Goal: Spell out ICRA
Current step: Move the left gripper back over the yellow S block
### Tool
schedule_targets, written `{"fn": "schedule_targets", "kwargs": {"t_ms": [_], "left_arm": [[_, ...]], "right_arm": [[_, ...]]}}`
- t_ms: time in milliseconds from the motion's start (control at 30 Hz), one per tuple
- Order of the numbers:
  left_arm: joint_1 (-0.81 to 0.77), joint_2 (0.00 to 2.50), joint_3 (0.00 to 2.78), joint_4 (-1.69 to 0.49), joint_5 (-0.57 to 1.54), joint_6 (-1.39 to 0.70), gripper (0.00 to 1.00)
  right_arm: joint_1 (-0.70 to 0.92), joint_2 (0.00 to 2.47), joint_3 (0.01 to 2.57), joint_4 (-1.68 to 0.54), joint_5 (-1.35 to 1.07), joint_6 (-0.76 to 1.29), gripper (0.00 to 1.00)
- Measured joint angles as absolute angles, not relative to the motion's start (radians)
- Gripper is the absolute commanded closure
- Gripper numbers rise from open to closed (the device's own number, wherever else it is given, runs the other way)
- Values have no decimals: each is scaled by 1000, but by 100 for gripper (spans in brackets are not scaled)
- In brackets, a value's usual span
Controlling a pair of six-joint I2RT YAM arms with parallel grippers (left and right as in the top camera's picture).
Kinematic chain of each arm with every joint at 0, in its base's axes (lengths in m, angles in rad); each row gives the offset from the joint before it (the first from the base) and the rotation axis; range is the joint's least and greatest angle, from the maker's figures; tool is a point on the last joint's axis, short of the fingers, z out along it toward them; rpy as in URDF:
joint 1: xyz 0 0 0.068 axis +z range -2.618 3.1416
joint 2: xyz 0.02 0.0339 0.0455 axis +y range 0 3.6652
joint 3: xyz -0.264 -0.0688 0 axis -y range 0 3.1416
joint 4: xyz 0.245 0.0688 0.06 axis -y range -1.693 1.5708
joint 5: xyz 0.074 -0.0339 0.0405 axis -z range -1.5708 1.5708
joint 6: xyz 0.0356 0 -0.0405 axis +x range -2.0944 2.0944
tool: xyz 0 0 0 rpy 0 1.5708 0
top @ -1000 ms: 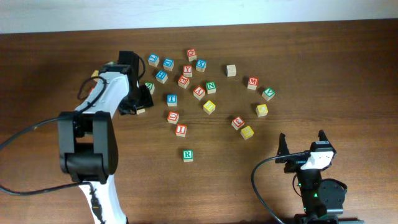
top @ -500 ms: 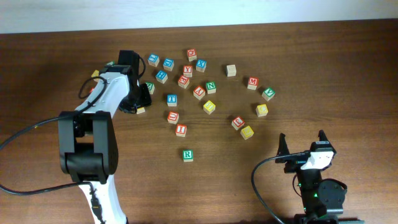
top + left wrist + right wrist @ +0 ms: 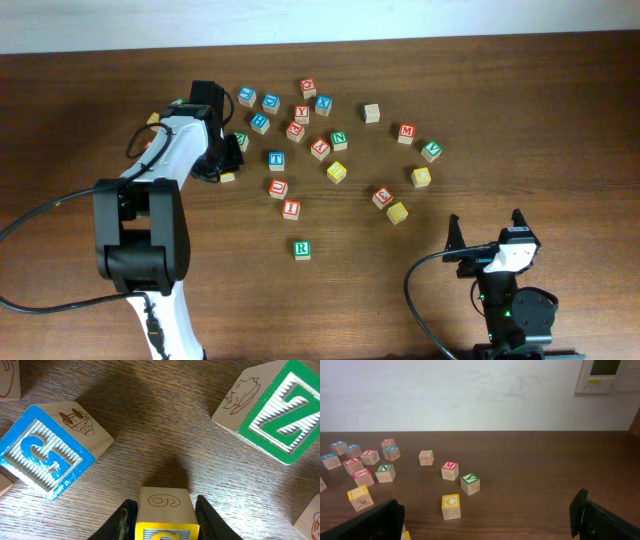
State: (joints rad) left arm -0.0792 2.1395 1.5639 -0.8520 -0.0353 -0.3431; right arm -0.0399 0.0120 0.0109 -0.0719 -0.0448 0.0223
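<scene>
Yellow cube (image 3: pixel 164 510) sits between left gripper (image 3: pixel 165 503) fingers — overhead half-hides it.

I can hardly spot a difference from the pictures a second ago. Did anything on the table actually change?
The left gripper has drawn its fingers in around a small yellow cube at the cluster's left edge and now clasps its sides; the cube has barely shifted. The right gripper stays parked, wide open, and the green R cube and the other cubes lie as before.
</scene>
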Motion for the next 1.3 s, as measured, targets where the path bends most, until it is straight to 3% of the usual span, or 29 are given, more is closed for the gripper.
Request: {"fn": "schedule_targets", "kwargs": {"t_ms": [267, 300, 400, 633, 967, 1133, 1300], "left_arm": [[-79, 2022, 1563, -878, 31, -344, 72], [-79, 1990, 1563, -879, 54, -344, 70], [-79, 1919, 1563, -894, 94, -347, 41], [-79, 1908, 1485, -873, 43, -263, 34], [-79, 1923, 1380, -701, -35, -245, 30], [-79, 1991, 1374, -682, -31, -243, 42], [-79, 1991, 1374, -662, -27, -238, 43]], "right_arm": [[-40, 12, 11, -72, -45, 22, 2], [-40, 12, 11, -72, -44, 23, 2], [-40, 12, 11, -72, -45, 23, 2], [-40, 12, 11, -72, -44, 23, 2], [-40, 12, 11, -72, -44, 22, 2], [-40, 12, 11, -72, -45, 22, 2], [-40, 12, 11, -72, -45, 23, 2]]}}
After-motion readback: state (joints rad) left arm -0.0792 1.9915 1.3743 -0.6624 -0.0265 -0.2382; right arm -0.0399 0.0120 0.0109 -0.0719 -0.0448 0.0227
